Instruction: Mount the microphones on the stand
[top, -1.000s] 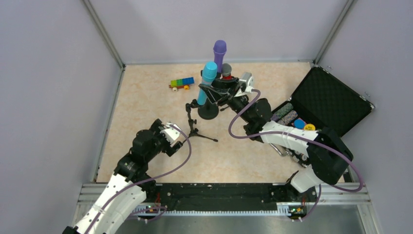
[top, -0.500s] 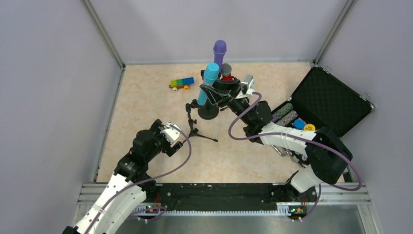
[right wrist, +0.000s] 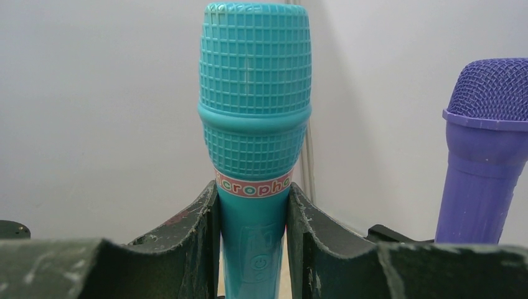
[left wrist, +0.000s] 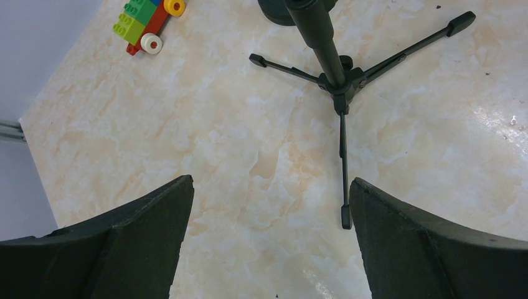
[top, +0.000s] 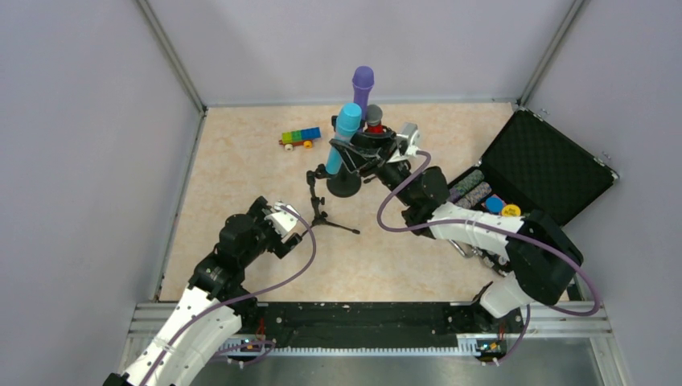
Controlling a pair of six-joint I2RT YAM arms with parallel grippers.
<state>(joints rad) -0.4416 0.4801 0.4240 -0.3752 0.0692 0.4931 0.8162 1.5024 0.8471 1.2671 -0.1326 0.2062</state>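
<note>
1. Progress looks late-stage: all three toy microphones are gathered upright at the head of the black tripod stand [left wrist: 339, 87], in the upper middle of the top view. None is lying on the marbled beige desk [left wrist: 187, 156].
2. The all-light-blue plastic microphone [right wrist: 254, 93] is the one in hand. The right gripper [right wrist: 252, 205] is pinching its handle just under the grid-patterned head, one finger pressed to each side, and the mic stands upright.
3. The all-purple microphone [right wrist: 482, 156] stands upright just right of the blue one in the right wrist view, with a black fitting at its foot. I judge it already seated, though most of that fitting is hidden.
4. The glittery red microphone with a silver mesh head [top: 374, 117] shows only its top, just above the right gripper in the top view. Whether it sits in a holder cannot be told.
5. The left gripper [left wrist: 268, 243] is spread wide and holds nothing. It hovers over bare desk near the stand's tripod legs, lower left of centre in the top view.
6. What seems left is to settle the blue microphone fully into its holder and let go. Whether its handle is already in a clip is hidden below the fingers.
7. Off the task, a toy car of coloured bricks [top: 300, 138] lies to the upper left of the stand. An open black case [top: 555, 161] sits at the right edge of the desk.
</note>
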